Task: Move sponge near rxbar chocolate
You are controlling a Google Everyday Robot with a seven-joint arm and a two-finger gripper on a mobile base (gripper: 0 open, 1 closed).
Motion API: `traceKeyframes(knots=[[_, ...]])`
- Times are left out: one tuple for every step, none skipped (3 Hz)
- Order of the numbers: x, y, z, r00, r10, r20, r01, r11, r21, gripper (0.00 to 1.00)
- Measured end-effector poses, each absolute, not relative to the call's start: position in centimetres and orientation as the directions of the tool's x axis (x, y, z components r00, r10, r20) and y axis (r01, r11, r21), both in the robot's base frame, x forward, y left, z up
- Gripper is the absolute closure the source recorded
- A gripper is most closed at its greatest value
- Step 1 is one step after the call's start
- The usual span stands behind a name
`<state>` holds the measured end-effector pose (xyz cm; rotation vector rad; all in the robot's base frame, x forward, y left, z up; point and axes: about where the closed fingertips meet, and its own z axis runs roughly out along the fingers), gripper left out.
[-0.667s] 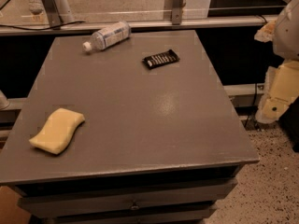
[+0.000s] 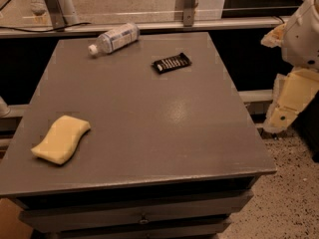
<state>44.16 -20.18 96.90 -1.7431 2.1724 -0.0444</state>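
The pale yellow sponge (image 2: 61, 139) lies flat on the grey table (image 2: 149, 118), near its front left corner. The rxbar chocolate (image 2: 171, 62), a black wrapper with white stripes, lies at the back, right of centre. My gripper (image 2: 277, 125) hangs off the table's right side, beyond the edge and pointing down. It is far from the sponge and from the bar and holds nothing that I can see.
A clear plastic bottle (image 2: 114, 37) with a white cap lies on its side at the back left of the table. A rail and glass panel (image 2: 149, 19) run behind the table. Speckled floor (image 2: 289, 193) lies to the right. Drawers (image 2: 139, 215) sit below the tabletop.
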Motion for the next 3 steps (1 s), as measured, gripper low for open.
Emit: traceKeyframes(knots=[[44.1,-16.3,94.8,-0.121,-0.926,-0.358,-0.953,0.209,-0.218,0.00],[43.7,-10.7,93.4,-0.039,-0.871,-0.489,-0.970,0.151,-0.191,0.00],[41.9,-6.1,92.2,0.022,-0.791,-0.611,-0.980,0.103,-0.168,0.00]])
